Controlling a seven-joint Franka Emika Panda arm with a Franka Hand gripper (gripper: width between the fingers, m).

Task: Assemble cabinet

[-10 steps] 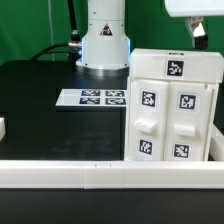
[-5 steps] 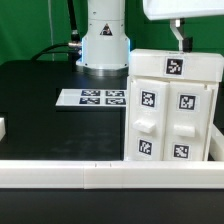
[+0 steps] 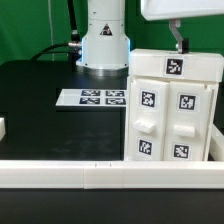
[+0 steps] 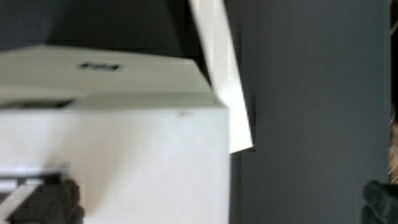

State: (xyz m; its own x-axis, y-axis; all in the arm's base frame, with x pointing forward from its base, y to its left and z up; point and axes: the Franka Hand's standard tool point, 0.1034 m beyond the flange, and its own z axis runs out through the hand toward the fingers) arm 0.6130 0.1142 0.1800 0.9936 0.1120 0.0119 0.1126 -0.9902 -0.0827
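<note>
The cabinet (image 3: 170,110) is a large white box standing upright at the exterior view's right. It has one tag on its top face and several tags on its front panels. My gripper (image 3: 182,42) hangs just above the cabinet's top rear edge, and only one dark finger shows below the white hand. In the wrist view the cabinet (image 4: 125,120) fills only the lower left. My gripper (image 4: 214,200) is open: the two dark fingertips (image 4: 43,200) sit far apart, with the cabinet's edge between them. They hold nothing.
The marker board (image 3: 93,98) lies flat on the black table, left of the cabinet. The white robot base (image 3: 103,40) stands behind it. A long white rail (image 3: 100,176) runs along the front. A small white piece (image 3: 3,128) shows at the left edge.
The hand has moved to the exterior view's left and now sits over the cabinet's top. It has barely moved in the last half second. The cabinet has not moved.
</note>
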